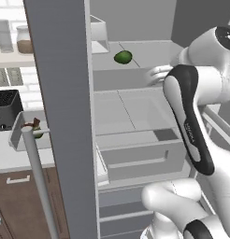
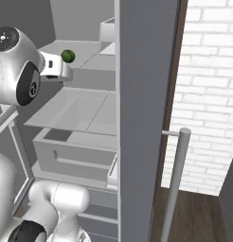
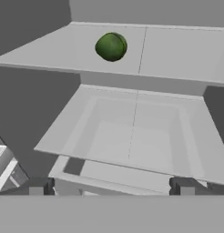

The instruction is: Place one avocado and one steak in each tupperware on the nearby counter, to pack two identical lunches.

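Your arm's reaching into the open fridge rn. The avocado (image 3: 111, 46) sits on the upper shelf (image 3: 177, 52), left of the seam running across it, w/ nothing touching it. Gripper (image 3: 111, 186) is spread wide and holding nothing, fingertips (image 3: 37, 186) down low in the hand view, well apart from the avocado (which is up and a bit left of center there). Over on the counter (image 1: 14, 158) left of the fridge door (image 1: 61, 116) there's a tupperware (image 1: 24, 131) w/ something green and brownish inside, can't tell exactly what.
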Controlling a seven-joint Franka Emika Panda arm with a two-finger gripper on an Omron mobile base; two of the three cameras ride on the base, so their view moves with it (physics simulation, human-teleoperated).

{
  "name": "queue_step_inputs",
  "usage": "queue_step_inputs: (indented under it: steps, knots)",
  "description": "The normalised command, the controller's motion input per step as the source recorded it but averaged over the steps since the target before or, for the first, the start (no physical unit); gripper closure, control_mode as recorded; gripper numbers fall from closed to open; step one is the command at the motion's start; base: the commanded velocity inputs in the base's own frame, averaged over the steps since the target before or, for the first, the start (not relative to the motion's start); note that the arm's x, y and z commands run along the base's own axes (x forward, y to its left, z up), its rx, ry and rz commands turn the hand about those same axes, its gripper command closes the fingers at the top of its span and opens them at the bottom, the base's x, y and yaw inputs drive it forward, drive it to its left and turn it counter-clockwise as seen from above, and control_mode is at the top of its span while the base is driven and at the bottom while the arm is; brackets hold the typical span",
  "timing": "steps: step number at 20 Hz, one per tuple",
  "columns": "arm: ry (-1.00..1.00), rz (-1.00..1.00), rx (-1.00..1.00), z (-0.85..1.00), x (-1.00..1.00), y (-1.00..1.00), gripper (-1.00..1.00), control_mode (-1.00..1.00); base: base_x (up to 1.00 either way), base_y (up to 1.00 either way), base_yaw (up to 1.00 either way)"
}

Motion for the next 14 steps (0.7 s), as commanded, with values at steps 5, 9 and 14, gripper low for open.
queue_step_inputs:
  steps: [5,9,14]
  knots:
    - [-0.08,0.08,-0.01,0.09,0.82,0.02,-1.0,-1.0,0.0,0.0,0.0]
    - [-0.01,0.02,-0.03,0.03,0.73,0.15,-1.0,-1.0,0.0,0.0,0.0]
    - [0.0,0.0,-0.02,0.0,0.67,0.15,-1.0,-1.0,0.0,0.0,0.0]
